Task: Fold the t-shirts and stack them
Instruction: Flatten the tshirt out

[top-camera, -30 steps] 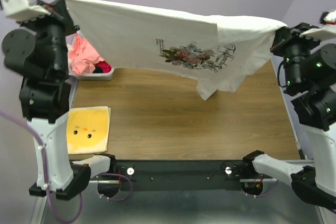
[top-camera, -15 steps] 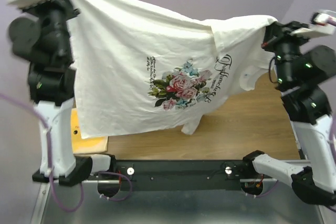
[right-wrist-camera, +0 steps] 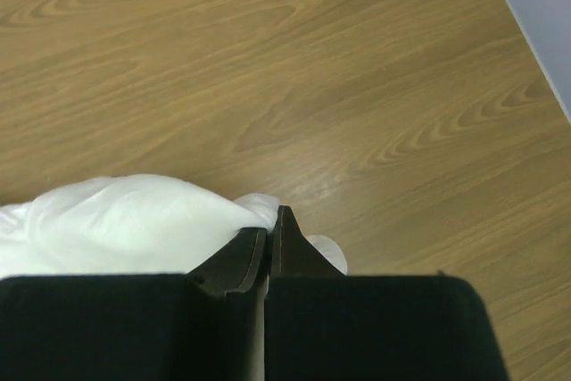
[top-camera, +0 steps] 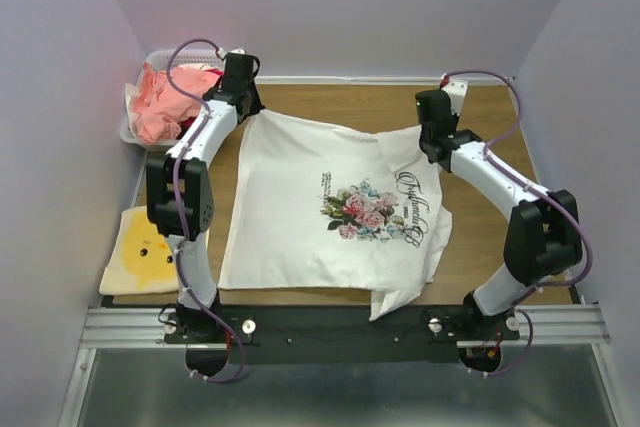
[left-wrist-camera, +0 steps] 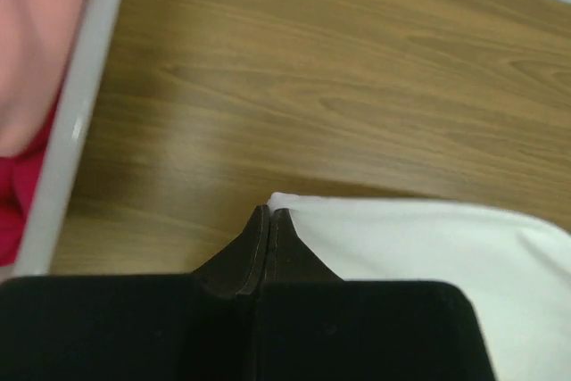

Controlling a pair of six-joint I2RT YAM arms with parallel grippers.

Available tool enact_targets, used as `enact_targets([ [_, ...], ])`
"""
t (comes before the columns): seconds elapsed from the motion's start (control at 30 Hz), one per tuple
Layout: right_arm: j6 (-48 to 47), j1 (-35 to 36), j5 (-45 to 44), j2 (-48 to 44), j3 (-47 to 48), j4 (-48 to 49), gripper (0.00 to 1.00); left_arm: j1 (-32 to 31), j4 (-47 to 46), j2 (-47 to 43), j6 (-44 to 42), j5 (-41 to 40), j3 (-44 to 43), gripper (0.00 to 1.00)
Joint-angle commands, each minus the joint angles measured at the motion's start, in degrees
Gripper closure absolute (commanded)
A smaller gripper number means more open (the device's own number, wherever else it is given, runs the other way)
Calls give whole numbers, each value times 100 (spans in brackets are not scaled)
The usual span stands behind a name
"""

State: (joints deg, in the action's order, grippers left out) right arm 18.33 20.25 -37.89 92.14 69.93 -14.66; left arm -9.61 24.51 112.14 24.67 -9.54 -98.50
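The white floral t-shirt lies spread on the wooden table, print up, its right part folded over and a flap hanging past the near edge. My left gripper is shut on its far left corner, held above the table. My right gripper is shut on bunched white cloth at the far right corner. Salmon-pink and red t-shirts sit piled in the white basket at the far left.
A folded yellow garment with a face print lies at the near left of the table. The basket wall is close to the left of my left gripper. Bare wood lies beyond the shirt.
Both grippers have come down from head height to the far side of the table. The white t-shirt, hanging in the air before, now lies spread on the table.
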Motion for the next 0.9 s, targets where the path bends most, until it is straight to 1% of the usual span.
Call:
enact_targets([
  [0.0,566,-503,-184,215,187,-37,99,-94,185,394,495,-214,-354,100],
  [0.1,760,-767,-131,427,249,-283,99,-103,440,860,513,-487,-661,100],
  [0.13,769,-812,-96,558,319,-327,93,-103,484,941,513,-531,-749,100],
  [0.2,795,-917,-35,708,389,-450,73,-103,502,1116,478,-566,-863,100],
  [0.23,760,-935,-8,874,485,-477,50,-103,502,1170,460,-566,-960,100],
  [0.27,769,-944,-34,954,547,-564,39,-103,511,1214,452,-549,-1030,100],
  [0.3,786,-979,-95,1025,626,-634,33,-103,528,1292,434,-549,-1083,100],
  [0.33,839,-979,-148,1095,723,-713,24,-103,528,1337,425,-558,-1162,100],
  [0.37,883,-979,-192,1157,863,-827,20,-103,537,1363,408,-549,-1206,100],
  [0.47,927,-979,-88,1000,987,-908,18,-103,563,1451,346,-523,-1295,100],
  [0.53,805,-962,473,964,1101,-908,19,-103,563,1486,320,-487,-1312,100],
  [0.57,726,-944,693,947,1119,-908,21,-103,555,1486,311,-470,-1295,100],
  [0.6,708,-909,1200,929,1110,-908,22,-103,555,1504,302,-461,-1295,100],
  [0.67,673,-821,1572,972,1084,-890,25,-103,555,1522,285,-426,-1260,100],
  [0.7,663,-777,1931,1016,1084,-890,26,-103,546,1522,284,-426,-1242,100],
  [0.77,689,-698,2275,1166,1066,-890,30,-103,537,1539,284,-400,-1189,100],
  [0.8,707,-654,2599,1236,1066,-890,31,-103,528,1548,284,-399,-1172,100],
  [0.87,734,-593,2812,1368,1058,-890,35,-103,537,1548,284,-399,-1145,100],
])
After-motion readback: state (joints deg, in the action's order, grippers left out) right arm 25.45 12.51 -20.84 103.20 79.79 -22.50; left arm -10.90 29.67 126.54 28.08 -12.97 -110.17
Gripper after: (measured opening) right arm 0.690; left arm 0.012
